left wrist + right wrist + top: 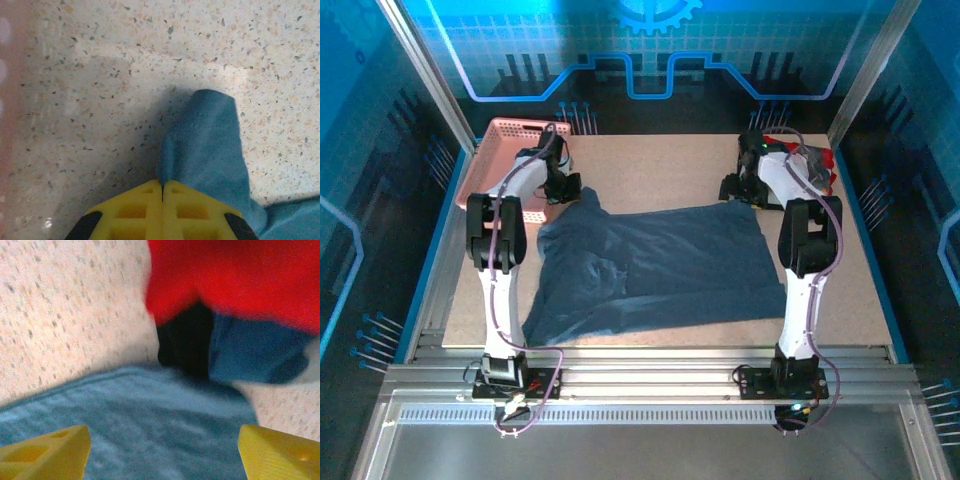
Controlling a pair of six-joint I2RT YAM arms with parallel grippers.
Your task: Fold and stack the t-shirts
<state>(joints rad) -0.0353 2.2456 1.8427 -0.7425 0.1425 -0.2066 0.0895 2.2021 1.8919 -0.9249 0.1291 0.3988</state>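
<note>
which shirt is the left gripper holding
The plain slate-blue t-shirt: the left gripper is shut on one corner of it. The red and black t-shirt lies bunched at the far right, ungripped.

Legible text, labels, brands, numbers: none. Sole sign: wordless blue gear emblem point(658, 12) on back wall panel, well beyond left claw point(563, 190) and right claw point(736, 190), between them laterally.

The slate-blue t-shirt point(650, 265) is spread wrinkled across the middle of the surface point(660, 180), its far-left corner drawn to a point. The red and black t-shirt point(828, 162) is bunched at the far right.
</note>
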